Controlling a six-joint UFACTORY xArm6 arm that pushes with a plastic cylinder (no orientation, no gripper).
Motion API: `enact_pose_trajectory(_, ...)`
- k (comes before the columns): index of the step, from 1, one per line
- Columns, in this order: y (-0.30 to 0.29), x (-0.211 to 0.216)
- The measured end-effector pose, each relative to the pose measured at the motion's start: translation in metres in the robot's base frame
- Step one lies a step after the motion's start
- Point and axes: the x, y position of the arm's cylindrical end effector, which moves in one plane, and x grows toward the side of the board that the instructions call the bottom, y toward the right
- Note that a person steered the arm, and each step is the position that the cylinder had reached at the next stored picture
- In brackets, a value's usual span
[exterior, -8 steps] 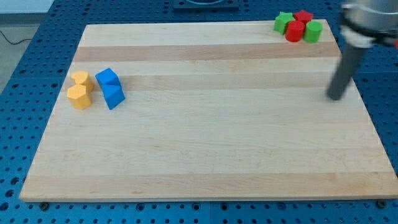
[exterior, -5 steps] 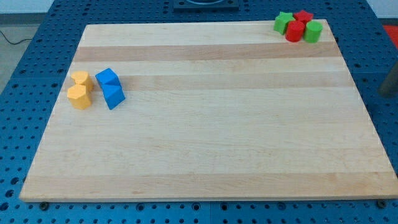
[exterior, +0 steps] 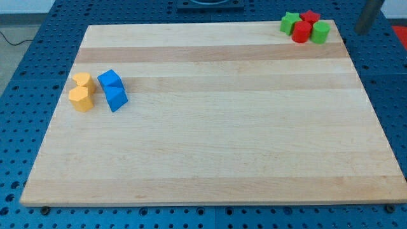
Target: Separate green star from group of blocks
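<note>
The green star (exterior: 290, 22) sits at the board's top right corner, on the left side of a tight group. Touching it are a red cylinder (exterior: 301, 31), a red star (exterior: 310, 16) behind that, and a green cylinder (exterior: 320, 32) on the group's right. My rod shows at the view's top right, off the board; my tip (exterior: 363, 30) is over the blue perforated surface, right of the group and apart from it.
Two orange blocks (exterior: 81, 92) and two blue blocks (exterior: 113, 90) stand together near the left edge of the wooden board (exterior: 210, 127). A blue perforated table (exterior: 25, 76) surrounds the board.
The rod moved from the board's right side out past the right edge, then up to the view's top right corner. No block has moved.
</note>
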Motion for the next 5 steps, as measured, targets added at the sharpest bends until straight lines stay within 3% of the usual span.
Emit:
enact_pose_trajectory(1, -0.013, -0.025)
enact_pose_trajectory(2, -0.049, -0.023)
enact_pose_trajectory(5, -0.314, 0.024)
